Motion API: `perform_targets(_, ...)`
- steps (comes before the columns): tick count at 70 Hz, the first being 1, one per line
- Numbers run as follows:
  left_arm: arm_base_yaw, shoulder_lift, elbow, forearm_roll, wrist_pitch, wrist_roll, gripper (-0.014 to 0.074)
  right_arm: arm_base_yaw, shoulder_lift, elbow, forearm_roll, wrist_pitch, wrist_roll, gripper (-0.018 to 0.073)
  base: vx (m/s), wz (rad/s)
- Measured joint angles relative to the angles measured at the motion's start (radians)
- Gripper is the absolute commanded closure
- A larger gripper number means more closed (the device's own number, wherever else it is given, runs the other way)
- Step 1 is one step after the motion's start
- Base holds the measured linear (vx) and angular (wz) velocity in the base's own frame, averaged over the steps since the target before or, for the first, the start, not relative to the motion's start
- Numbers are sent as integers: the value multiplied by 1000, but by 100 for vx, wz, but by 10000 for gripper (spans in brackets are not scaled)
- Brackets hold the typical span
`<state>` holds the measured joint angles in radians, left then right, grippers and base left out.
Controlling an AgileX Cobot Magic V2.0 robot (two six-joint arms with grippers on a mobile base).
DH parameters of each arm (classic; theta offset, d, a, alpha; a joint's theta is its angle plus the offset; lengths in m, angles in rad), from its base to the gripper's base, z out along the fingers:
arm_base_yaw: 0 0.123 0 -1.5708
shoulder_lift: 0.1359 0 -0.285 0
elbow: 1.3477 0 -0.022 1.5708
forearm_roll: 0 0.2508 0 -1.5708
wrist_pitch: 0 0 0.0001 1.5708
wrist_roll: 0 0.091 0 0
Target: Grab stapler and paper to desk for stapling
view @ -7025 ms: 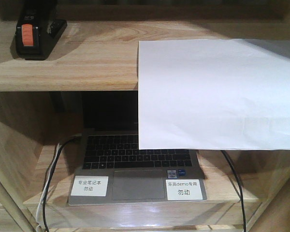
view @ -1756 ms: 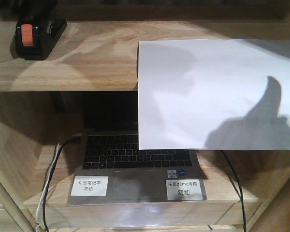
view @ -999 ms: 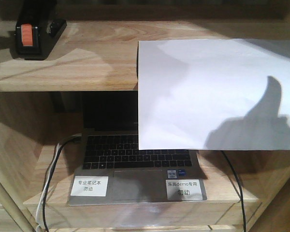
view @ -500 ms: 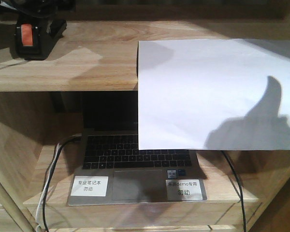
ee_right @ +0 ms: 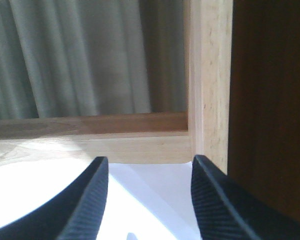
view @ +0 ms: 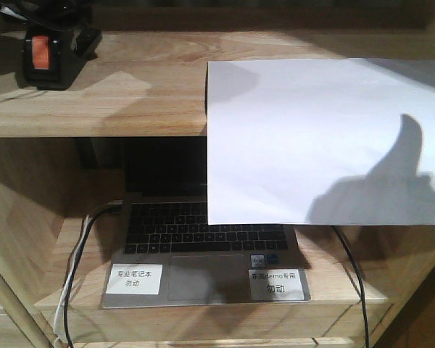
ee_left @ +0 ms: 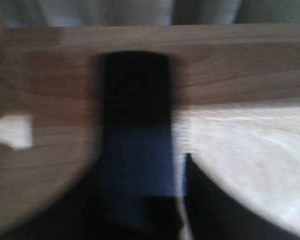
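We are at the start: the stapler [view: 47,54] sits at the shelf's [view: 130,101] far-left corner and the paper [view: 312,130] overhangs its front edge at right, neither lifted. Our left gripper [ee_left: 140,200] is at the stapler, too blurred to tell its grip. Our right gripper [ee_right: 150,165] is spread at the paper's near edge. Seven seconds ago no arm shadows fell here, and both things lie unmoved.

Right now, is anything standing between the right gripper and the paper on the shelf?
Nothing visible does. In the right wrist view the right gripper has its fingers apart, with only bare white paper showing between them. The shelf's back rail and side upright lie beyond it, not in the path.
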<state>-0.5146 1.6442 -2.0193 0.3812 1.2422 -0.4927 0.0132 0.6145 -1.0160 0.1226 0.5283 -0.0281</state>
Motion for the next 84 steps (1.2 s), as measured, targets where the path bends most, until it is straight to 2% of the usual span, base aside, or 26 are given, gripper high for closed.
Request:
perform_targets(21,1,-3,0,-2,0,0,605,0,0,0,0,0,0,203,0,0)
perform_targets(33,1,-43,5,-29,14,9,605,0,0,0,0,0,0,203,0,0)
perform_targets(48,1,-190,135,-100,-80,74,604,0,0,0,0,0,0,203,0,0)
perform_targets(62,1,-371,407,-221,-268,188,604,0,0,0,0,0,0,203,0,0)
perform_targets(76,1,-583,651,-327,-438,368,604,0,0,0,0,0,0,203,0,0)
perform_targets(84,1,-690,762,-403,-476,475,604,0,0,0,0,0,0,203,0,0)
